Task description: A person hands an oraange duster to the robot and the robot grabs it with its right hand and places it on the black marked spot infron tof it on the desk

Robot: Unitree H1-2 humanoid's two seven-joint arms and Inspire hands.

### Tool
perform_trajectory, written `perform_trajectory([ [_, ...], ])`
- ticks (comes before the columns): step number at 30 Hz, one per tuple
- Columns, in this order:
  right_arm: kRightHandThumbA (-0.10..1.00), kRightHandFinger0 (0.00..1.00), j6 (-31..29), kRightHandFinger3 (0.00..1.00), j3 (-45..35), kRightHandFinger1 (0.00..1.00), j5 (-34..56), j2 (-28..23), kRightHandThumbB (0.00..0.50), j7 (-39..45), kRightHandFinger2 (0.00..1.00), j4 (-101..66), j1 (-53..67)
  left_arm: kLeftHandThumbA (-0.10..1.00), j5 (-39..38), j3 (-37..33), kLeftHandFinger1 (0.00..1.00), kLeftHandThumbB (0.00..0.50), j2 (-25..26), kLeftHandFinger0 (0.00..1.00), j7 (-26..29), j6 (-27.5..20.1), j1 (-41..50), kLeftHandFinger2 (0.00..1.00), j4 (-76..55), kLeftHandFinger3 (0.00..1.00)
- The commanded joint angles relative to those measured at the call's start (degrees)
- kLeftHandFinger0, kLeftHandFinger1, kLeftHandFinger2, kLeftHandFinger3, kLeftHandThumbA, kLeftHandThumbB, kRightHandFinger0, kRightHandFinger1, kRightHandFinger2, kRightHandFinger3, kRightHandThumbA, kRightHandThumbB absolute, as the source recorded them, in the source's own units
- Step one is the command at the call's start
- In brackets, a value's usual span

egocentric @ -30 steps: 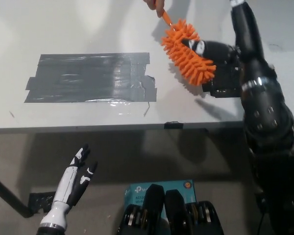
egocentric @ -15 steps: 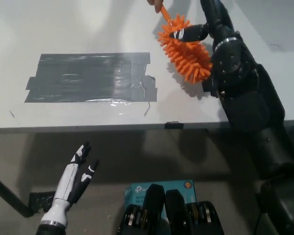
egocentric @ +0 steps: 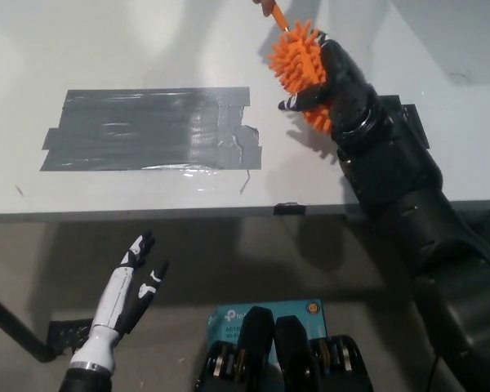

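One white surface (egocentric: 147, 41) is carrying a black marked spot (egocentric: 151, 129) of tape. Right hand (egocentric: 331, 77) is open around the orange duster (egocentric: 300, 67), above the surface's far right; a person's fingers (egocentric: 265, 6) are gripping its handle. Left hand (egocentric: 135, 282) is resting open, below the surface edge.

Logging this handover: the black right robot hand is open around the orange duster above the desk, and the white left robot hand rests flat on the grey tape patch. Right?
Not quite. The head view shows the white left robot hand hanging below the desk edge, open, nowhere near the tape patch. The black right robot hand is indeed open around the orange duster above the desk.
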Motion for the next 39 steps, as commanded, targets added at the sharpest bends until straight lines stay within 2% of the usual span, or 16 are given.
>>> perform_trajectory([
  [1,1.0,1.0,-1.74,1.0,-0.86,1.0,3.09,0.54,0.351,-0.73,1.0,1.98,-4.2,0.93,0.47,-0.45,1.0,0.102,0.92,1.0,-0.39,-0.29,-1.18,1.0,-1.55,1.0],
  [7,1.0,1.0,-2.68,1.0,-1.63,1.0,5.32,0.34,0.378,1.06,1.0,7.62,-5.12,0.91,0.06,-0.5,1.0,0.098,0.92,1.0,-0.52,-0.4,-1.21,1.0,-1.51,1.0],
  [10,1.0,1.0,-2.38,1.0,-2.45,1.0,6.71,0.19,0.359,1.06,1.0,10.71,-5.62,0.91,0.07,-0.49,1.0,0.1,0.9,1.0,-0.61,0.13,-0.86,1.0,-2.17,1.0],
  [11,0.86,1.0,-2.37,1.0,-2.94,1.0,7.19,0.16,0.322,0.41,1.0,11.33,-5.72,0.91,0.07,-0.48,1.0,0.099,0.89,1.0,-0.59,0.13,-0.91,1.0,-2.17,1.0],
  [12,0.86,1.0,-2.45,1.0,-3.53,1.0,7.78,0.11,0.322,-0.39,1.0,12.07,-5.87,0.91,0.08,-0.47,1.0,0.099,0.89,1.0,-0.55,0.11,-0.99,1.0,-2.15,1.0],
  [13,0.6,0.61,-2.08,1.0,-3.85,0.76,8.07,0.12,0.28,-1.1,1.0,12.71,-6.08,0.91,0.1,-0.46,1.0,0.1,0.89,1.0,-0.56,0.22,-1.01,1.0,-2.23,1.0],
  [14,0.22,0.18,-1.75,1.0,-4.05,0.28,8.2,0.11,0.138,-1.81,0.54,13.1,-6.09,0.91,0.1,-0.46,1.0,0.102,0.92,1.0,-0.62,0.34,-0.98,1.0,-2.36,1.0],
  [15,-0.04,0.04,-1.74,1.0,-3.59,0.2,7.58,-0.05,0.213,-3.85,0.44,13.84,-5.79,0.91,0.25,-0.58,1.0,0.102,1.0,1.0,-0.6,0.0,-1.1,1.0,-2.2,1.0],
  [16,-0.1,0.01,-2.97,0.93,-3.06,0.26,7.01,-0.24,0.23,-5.41,0.48,14.18,-5.18,0.92,0.32,-0.62,1.0,0.098,1.0,1.0,-0.46,-0.4,-1.29,1.0,-1.9,1.0],
  [17,-0.1,0.0,-4.18,0.69,-3.11,0.25,7.26,-0.33,0.222,-6.13,0.52,14.42,-4.8,0.92,0.12,-0.59,1.0,0.098,0.95,1.0,-0.48,-0.58,-1.45,1.0,-1.7,1.0],
  [20,-0.1,0.0,-6.13,0.53,-3.76,0.39,8.29,-0.24,0.215,-7.28,0.77,14.48,-4.37,0.91,-0.14,-0.63,1.0,0.094,0.99,1.0,-0.65,-0.83,-1.72,1.0,-1.42,1.0],
  [23,-0.1,0.0,-6.96,0.68,-4.15,0.5,9.03,-0.06,0.198,-7.85,0.92,14.14,-4.49,0.91,0.2,-0.74,1.0,0.095,1.01,1.0,-0.43,-0.99,-1.94,1.0,-1.26,1.0],
  [25,-0.1,0.02,-7.4,0.86,-4.34,0.53,9.49,0.06,0.194,-8.06,0.93,13.86,-4.57,0.92,0.23,-0.78,1.0,0.096,1.07,1.0,-0.46,-0.98,-1.94,1.0,-1.31,1.0],
  [29,-0.1,0.02,-9.15,0.99,-4.67,0.57,10.38,0.52,0.2,-7.93,0.89,11.55,-4.75,0.92,-0.04,-0.73,1.0,0.105,0.96,1.0,-0.64,-0.31,-1.98,1.0,-1.75,1.0],
  [35,-0.1,0.07,-9.73,0.94,-4.91,0.59,11.37,1.1,0.204,-7.36,0.9,7.43,-4.86,0.92,0.09,-0.8,1.0,0.104,0.98,1.0,-0.55,-0.52,-2.27,1.0,-1.49,1.0],
  [39,-0.1,0.04,-7.74,0.85,-3.68,0.53,10.73,1.54,0.201,-6.36,0.84,0.79,-3.94,0.93,-0.11,-0.84,1.0,0.112,0.98,1.0,-0.73,-0.39,-2.4,1.0,-1.55,1.0],
])
